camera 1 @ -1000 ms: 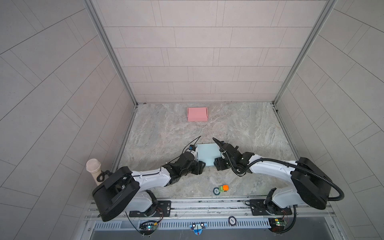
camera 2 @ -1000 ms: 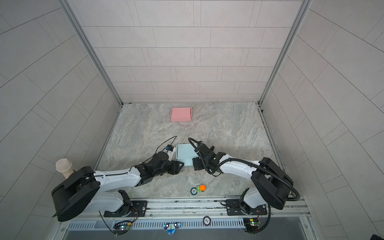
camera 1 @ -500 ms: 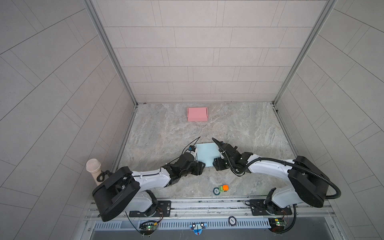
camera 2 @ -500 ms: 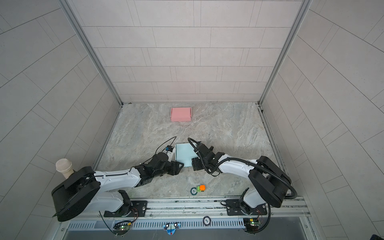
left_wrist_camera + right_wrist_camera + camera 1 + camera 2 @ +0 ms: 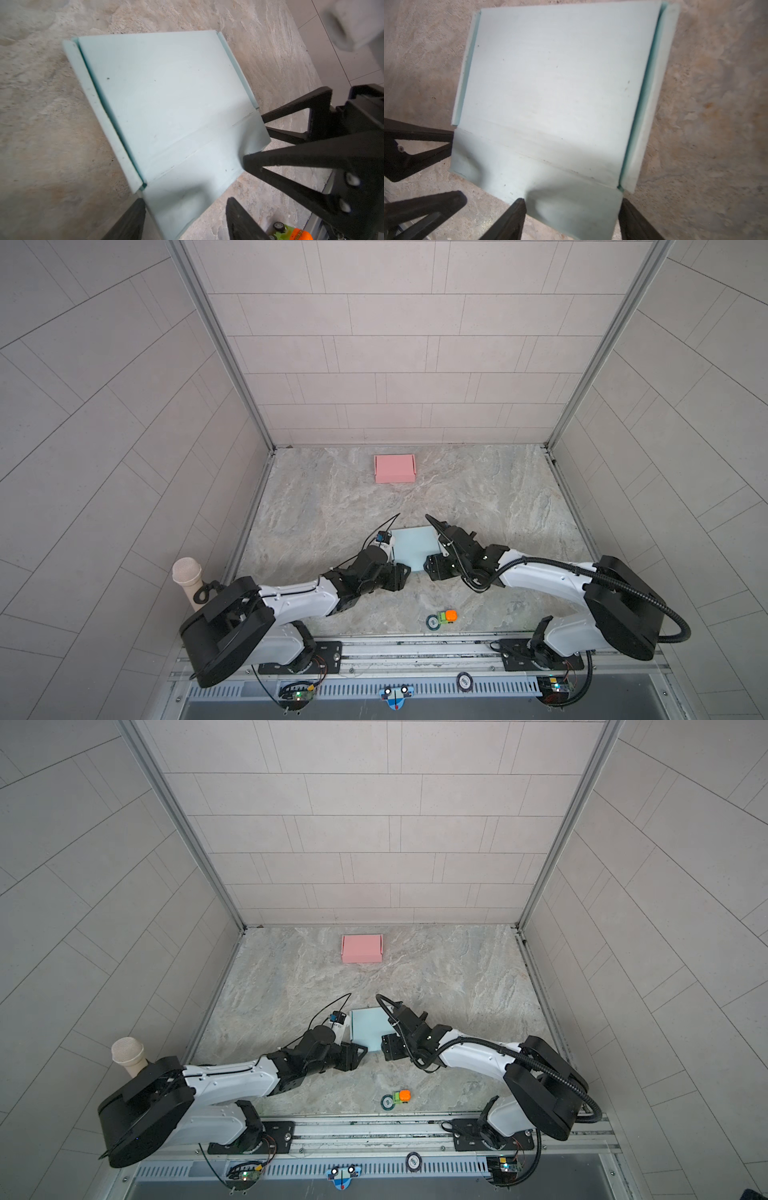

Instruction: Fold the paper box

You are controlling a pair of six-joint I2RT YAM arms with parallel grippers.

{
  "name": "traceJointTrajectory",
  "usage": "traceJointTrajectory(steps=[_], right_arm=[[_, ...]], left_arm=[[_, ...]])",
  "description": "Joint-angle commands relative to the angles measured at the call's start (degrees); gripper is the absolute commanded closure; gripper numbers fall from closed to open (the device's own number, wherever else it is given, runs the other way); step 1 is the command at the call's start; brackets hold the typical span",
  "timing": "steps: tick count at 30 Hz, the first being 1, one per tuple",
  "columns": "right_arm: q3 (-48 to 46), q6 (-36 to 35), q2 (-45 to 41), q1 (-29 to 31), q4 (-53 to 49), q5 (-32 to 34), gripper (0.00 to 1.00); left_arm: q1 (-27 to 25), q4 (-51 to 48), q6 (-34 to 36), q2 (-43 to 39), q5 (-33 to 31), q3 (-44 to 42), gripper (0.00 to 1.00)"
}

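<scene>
The box (image 5: 417,548) lies flat on the desk (image 5: 478,497), near its front. The left pincer (image 5: 186,201) and right pincer (image 5: 571,200) both gape, straddling its near flap (image 5: 197,176). One tip seems to dent it.

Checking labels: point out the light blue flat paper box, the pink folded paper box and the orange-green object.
Light blue flat paper box (image 5: 415,549): in a top view, main panel centre.
Pink folded paper box (image 5: 395,468): in a top view, top face centre.
Orange-green object (image 5: 451,615): in a top view, orange end.
</scene>
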Motion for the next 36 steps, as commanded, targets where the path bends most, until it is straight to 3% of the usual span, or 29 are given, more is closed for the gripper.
traceJointTrajectory(steps=[1,12,20,36], right_arm=[[1.4,0.8,-1.7,0.6,-0.5,-0.8,0.28],[1.4,0.7,0.5,0.5,0.1,0.8,0.30],[1.3,0.9,2.7,0.5,1.5,1.7,0.41],[0.7,0.6,3.9,0.0,2.2,3.3,0.42]], left_arm=[[-0.4,0.2,-0.3,-1.0,-0.3,-0.5,0.35],[-0.7,-0.3,-0.2,-0.3,-0.8,-0.1,0.35],[-0.8,0.8,-0.3,1.9,-0.2,-0.1,0.37],[-0.7,-1.5,1.2,1.9,-2.6,0.6,0.41]])
